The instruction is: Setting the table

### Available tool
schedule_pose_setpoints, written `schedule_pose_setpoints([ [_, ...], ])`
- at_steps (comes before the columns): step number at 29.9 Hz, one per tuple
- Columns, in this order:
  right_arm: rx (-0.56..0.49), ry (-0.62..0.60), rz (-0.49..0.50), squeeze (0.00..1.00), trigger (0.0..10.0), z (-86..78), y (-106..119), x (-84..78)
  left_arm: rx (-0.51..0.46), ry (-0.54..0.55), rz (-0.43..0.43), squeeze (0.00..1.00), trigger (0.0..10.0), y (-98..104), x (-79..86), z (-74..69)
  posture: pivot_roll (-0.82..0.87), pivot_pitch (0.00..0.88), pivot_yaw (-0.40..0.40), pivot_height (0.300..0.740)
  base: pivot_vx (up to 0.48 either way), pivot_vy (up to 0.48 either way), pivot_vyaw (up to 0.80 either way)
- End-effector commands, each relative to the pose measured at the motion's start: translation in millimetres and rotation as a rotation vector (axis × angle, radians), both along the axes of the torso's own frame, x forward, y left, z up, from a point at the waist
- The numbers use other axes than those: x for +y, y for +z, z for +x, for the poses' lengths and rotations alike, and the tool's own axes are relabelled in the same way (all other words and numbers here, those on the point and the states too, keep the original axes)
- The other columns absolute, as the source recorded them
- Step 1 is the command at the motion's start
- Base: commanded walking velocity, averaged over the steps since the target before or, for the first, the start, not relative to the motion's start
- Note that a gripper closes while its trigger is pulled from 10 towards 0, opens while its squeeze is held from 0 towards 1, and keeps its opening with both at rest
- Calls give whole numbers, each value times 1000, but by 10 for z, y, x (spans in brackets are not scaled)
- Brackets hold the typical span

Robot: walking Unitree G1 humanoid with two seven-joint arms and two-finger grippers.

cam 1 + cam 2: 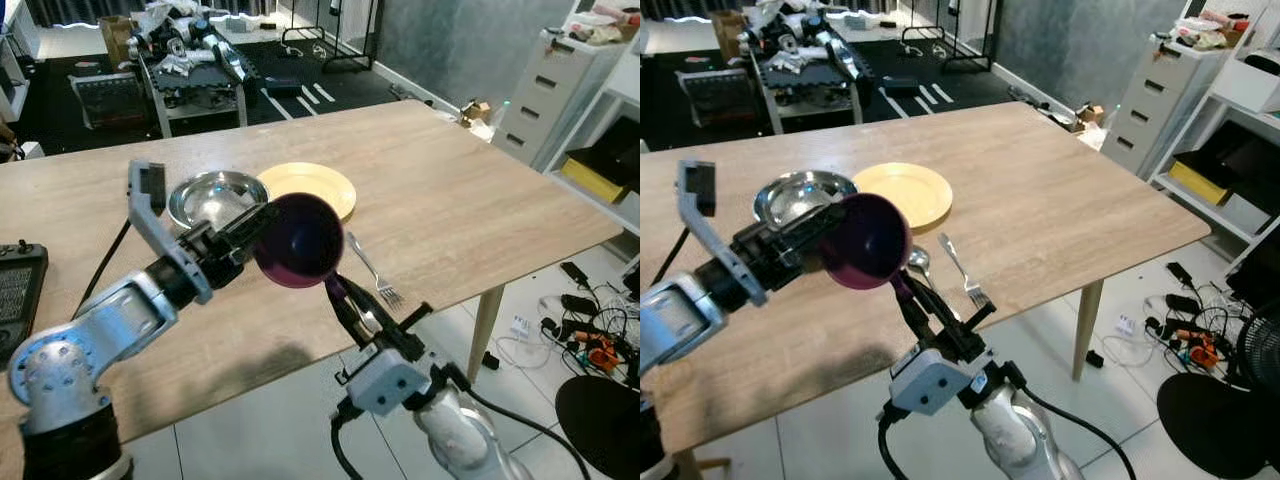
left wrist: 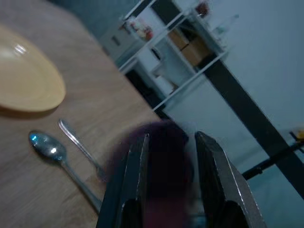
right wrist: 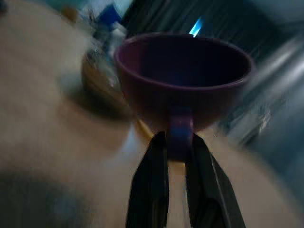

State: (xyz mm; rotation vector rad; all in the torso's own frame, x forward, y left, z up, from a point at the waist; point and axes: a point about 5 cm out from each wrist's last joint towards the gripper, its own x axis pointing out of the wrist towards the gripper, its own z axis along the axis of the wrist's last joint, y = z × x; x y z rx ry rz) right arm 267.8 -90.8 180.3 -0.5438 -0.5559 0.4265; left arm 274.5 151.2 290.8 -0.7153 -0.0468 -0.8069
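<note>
The right pincer (image 3: 175, 142) is reaching up from the table's near edge, its two black fingers closing on the handle of a purple cup (image 1: 300, 240) and gripping it. The left pincer (image 2: 168, 156) has its fingers open around the same cup's body, so the cup is hanging above the wooden table (image 1: 470, 200), held by the right pincer alone. Beneath it a spoon (image 2: 47, 148) and a fork (image 1: 372, 268) are lying side by side. Just beyond them a yellow plate (image 1: 312, 186) and a steel bowl (image 1: 215, 196) are sitting next to each other.

Fingers (image 2: 209, 161) straddle blurred purple cup (image 2: 164, 161); spoon (image 2: 52, 152), fork (image 2: 80, 148), yellow plate (image 2: 26, 80)
</note>
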Motion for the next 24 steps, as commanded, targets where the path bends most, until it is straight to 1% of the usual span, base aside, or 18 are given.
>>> schedule_pose_setpoints([
  [1,209,-139,221,0,784,146,-166,-257,-31,-34,37,0,10000,-37,-10,-116,101,150,53,740,0,0,0],
  [2,242,-155,288,0,4588,173,-171,-289,-27,-27,49,0,10000,-56,-7,-121,101,150,53,740,0,0,0],
  [3,275,-170,365,0,10000,200,-170,-323,-19,-15,61,0,10000,-79,-3,-119,105,150,50,740,0,0,0],
  [4,282,-186,423,0,10000,228,-149,-364,-5,1,71,0,10000,-111,1,-108,108,149,48,740,0,0,0],
  [5,282,-186,423,0,10000,228,-149,-364,-5,1,71,0,10000,-111,1,-108,108,149,48,740,0,0,0],
  [9,286,-237,575,0,10000,278,-78,-499,38,75,82,0,10000,-198,39,-62,107,145,49,740,0,0,0],
  [11,282,-241,579,0,10000,277,-73,-511,40,83,85,0,10000,-205,44,-60,107,145,49,740,0,0,0],
  [12,276,-262,586,0,10000,279,-64,-550,54,118,127,0,10000,-252,43,-42,104,142,49,740,0,0,0],
  [13,270,-284,593,0,10000,279,-52,-593,64,178,203,0,10000,-311,38,-11,104,142,49,740,0,0,0],
  [14,270,-284,593,0,10000,279,-52,-593,64,178,203,0,10000,-311,38,-11,104,142,49,740,0,0,0],
  [15,255,-341,615,0,10000,261,-38,-702,81,301,415,0,10000,-479,8,56,98,135,51,740,0,0,0],
  [16,256,-359,628,0,10000,253,-36,-739,70,342,497,0,10000,-532,-1,69,96,134,51,740,0,0,0],
  [17,256,-359,628,0,10000,253,-36,-739,70,342,497,0,10000,-532,-1,69,96,134,51,740,0,0,0],
  [19,256,-402,652,0,10000,228,-39,-814,71,400,611,0,10000,-651,-2,95,91,129,53,740,0,0,0],
  [20,264,-428,671,0,10000,206,-50,-862,85,430,674,0,10000,-742,7,112,79,124,56,740,0,0,0],
  [22,270,-481,716,0,10000,153,-79,-966,76,455,840,0,10000,-920,8,122,73,123,55,740,0,0,0],
  [23,278,-506,725,0,10000,128,-110,-1019,78,445,969,0,10000,-1033,4,122,66,124,56,740,0,0,0],
  [24,278,-506,725,0,10000,128,-110,-1019,78,445,969,0,10000,-1033,4,122,66,124,56,740,0,0,0],
])
